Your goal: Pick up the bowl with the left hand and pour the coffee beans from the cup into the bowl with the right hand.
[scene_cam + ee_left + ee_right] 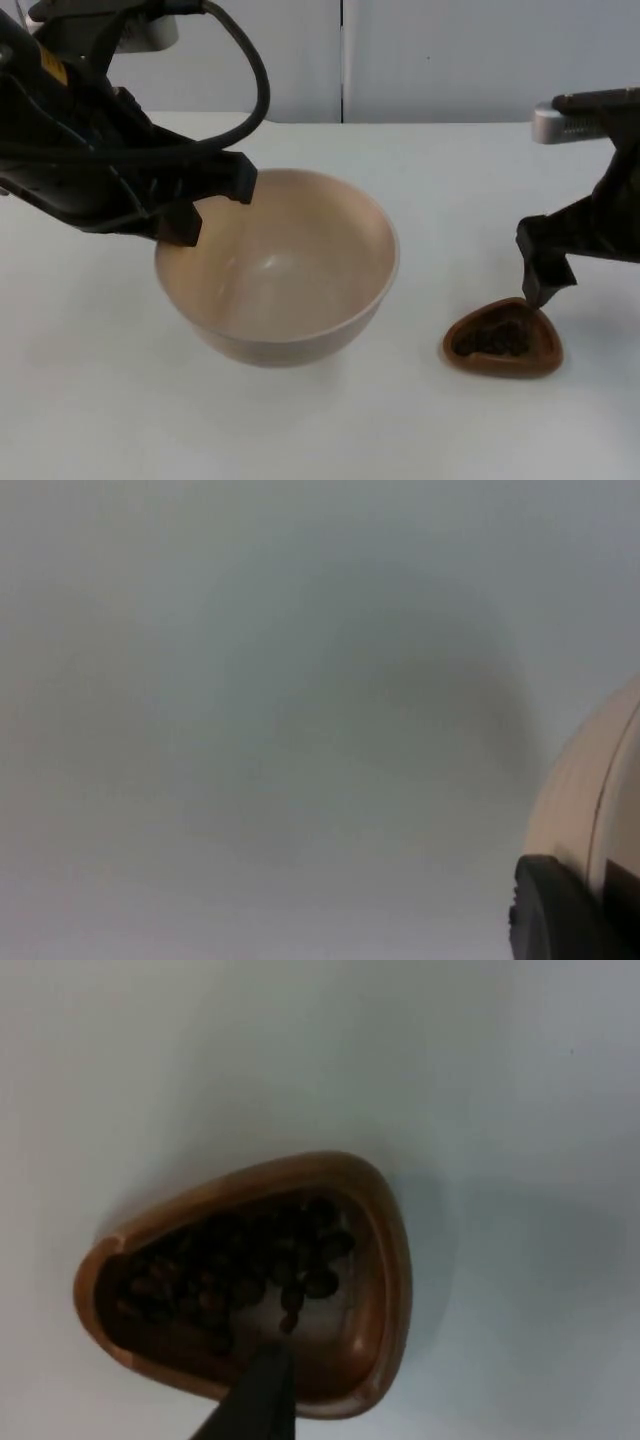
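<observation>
L gripper (200, 205) is clamping the far-left rim of the bowl (290, 265), one finger inside the wall, one outside. In the left wrist view a fingertip (560, 910) is pressing against the bowl's pale outer wall (585, 800). Bowl looks to be hanging lifted and tipped a bit toward the cam, over the table's (90, 400) left-centre part; can't tell for sure whether its base is off the top.

R gripper (545, 285) is sitting at the far rim of the cup (503, 340), which is standing on the table toward the right edge, well apart from the bowl. One finger (262, 1390) is dipping inside the cup wall, near the coffee beans (240, 1270); the other finger isn't visible, so can't tell if it's pinching the wall yet.

Handling, my guess: cup is small, light, stiff, rounded-triangle shape, smooth brown wall, prob. a bit slippery. Best hold is a pinch across the wall at a flat side, w/ a corner left free as a spout. Beans are loose, will roll fast, so tilt slow. Bowl looks rigid, moderately light; a one-sided rim grip may let it sag.
</observation>
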`<state>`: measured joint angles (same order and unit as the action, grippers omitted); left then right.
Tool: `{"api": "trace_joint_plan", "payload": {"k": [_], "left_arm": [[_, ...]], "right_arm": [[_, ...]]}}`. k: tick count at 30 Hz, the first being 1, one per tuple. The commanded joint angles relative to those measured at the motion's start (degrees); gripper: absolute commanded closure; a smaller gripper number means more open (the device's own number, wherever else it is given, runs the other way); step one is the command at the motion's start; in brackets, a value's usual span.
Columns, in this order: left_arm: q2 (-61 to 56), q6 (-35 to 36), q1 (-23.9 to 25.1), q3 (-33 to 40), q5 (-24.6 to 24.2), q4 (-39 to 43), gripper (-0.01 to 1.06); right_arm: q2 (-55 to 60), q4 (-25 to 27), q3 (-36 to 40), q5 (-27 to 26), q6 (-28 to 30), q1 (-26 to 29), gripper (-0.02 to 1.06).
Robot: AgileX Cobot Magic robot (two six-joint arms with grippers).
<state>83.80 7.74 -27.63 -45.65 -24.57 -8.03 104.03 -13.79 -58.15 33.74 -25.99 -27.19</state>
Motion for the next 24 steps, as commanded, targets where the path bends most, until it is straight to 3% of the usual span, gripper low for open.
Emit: {"api": "trace_joint_plan", "payload": {"k": [1, 14, 24], "left_arm": [[-0.51, -0.02, 0.15, 0.27, 0.93, -0.54, 1.05], [-0.51, -0.02, 0.15, 0.27, 0.93, -0.54, 1.05], [-0.51, -0.02, 0.15, 0.27, 0.93, -0.54, 1.05]], "right_arm": [[1.03, -2.45, 0.11, -0.23, -2.10, -0.76, 0.00], [7.00, -1.39, -0.02, -5.62, -3.37, -1.31, 0.00], [7.75, -2.70, -0.02, -8.62, -5.12, -1.31, 0.17]]}}
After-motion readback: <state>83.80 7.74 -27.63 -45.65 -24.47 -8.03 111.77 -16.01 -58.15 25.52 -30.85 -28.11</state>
